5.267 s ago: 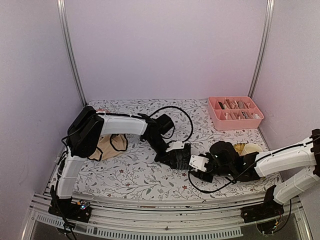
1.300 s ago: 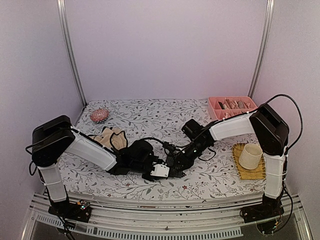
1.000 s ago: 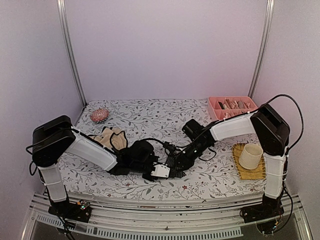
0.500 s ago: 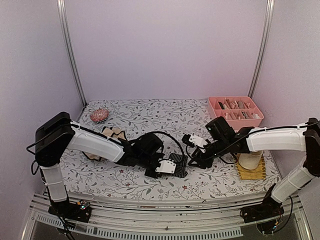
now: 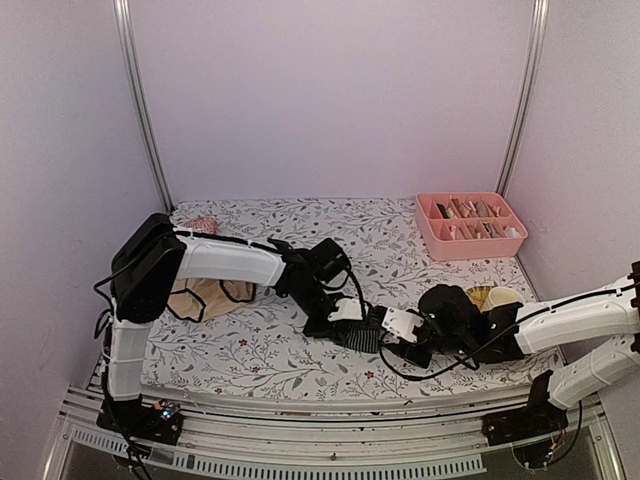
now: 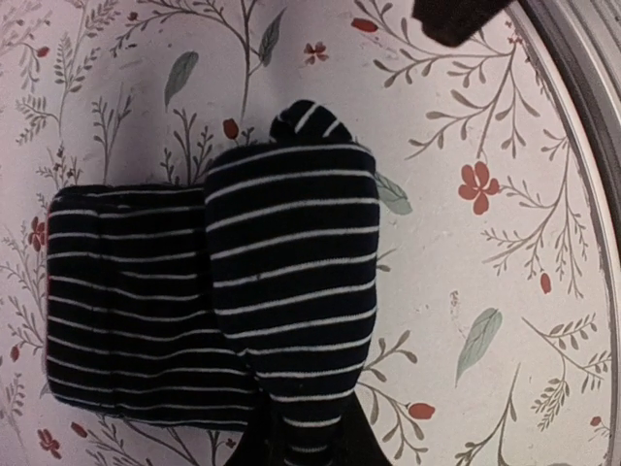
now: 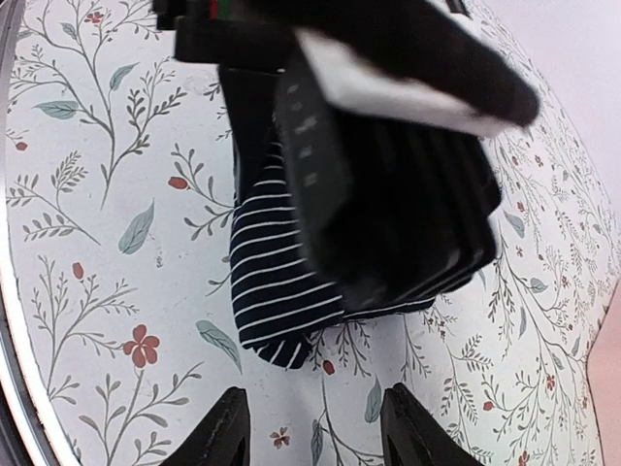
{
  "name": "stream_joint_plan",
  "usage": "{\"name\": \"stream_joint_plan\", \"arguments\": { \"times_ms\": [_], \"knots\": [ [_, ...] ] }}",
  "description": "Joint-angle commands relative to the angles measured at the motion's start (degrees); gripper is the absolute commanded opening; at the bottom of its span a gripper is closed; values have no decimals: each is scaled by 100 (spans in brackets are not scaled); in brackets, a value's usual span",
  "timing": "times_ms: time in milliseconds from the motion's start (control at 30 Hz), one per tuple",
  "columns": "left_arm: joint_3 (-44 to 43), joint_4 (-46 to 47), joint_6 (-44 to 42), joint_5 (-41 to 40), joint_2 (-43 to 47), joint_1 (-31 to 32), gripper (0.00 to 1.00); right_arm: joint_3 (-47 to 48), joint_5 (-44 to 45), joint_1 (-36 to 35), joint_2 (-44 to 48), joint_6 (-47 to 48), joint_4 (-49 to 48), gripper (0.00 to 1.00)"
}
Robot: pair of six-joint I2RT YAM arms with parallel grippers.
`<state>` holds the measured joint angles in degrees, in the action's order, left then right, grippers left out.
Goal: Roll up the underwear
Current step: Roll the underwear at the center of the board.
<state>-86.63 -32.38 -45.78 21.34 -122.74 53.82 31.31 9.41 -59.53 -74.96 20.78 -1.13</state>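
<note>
The navy striped underwear (image 5: 365, 338) lies part-rolled on the floral table at front centre. In the left wrist view its thick rolled flap (image 6: 281, 252) lies over a flat folded part. My left gripper (image 5: 350, 320) reaches from the far side and is shut on the flap's near end (image 6: 296, 449). My right gripper (image 5: 393, 337) is open and empty, low, just right of the cloth; its fingers (image 7: 218, 432) stand apart, short of the underwear (image 7: 277, 291). The beige underwear with black edging (image 5: 205, 297) lies at the left, partly under the left arm.
A pink divided tray (image 5: 470, 238) stands at the back right. A cup on a yellow mat (image 5: 497, 296) sits behind the right arm. The reddish round object peeks out at the back left. The table's front rail (image 6: 582, 58) is close to the roll.
The left arm has swung back and now reaches the navy underwear from the far side. The right arm has dropped low and come in close to its right end.
</note>
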Motion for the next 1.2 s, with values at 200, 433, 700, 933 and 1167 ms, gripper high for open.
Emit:
{"name": "stream_joint_plan", "arguments": {
  "times_ms": [200,433,700,933,1167],
  "knots": [
    [-543,-1011,372,302,-532,-328,0,-723,533,-216,475,-222,-721,48],
    [-1132,-1492,403,517,-866,-414,0,-616,295,-409,221,159,-919,49],
    [-1716,-2059,395,729,-1343,-495,0,231,543,-658,-895,1021,-829,49],
    [-2162,-2453,370,869,-1648,-553,0,946,891,-662,-1729,1602,-568,49],
    [-2363,-2601,352,920,-1782,-613,0,1400,1348,-658,-2609,1755,-255,47]
  ]
}}
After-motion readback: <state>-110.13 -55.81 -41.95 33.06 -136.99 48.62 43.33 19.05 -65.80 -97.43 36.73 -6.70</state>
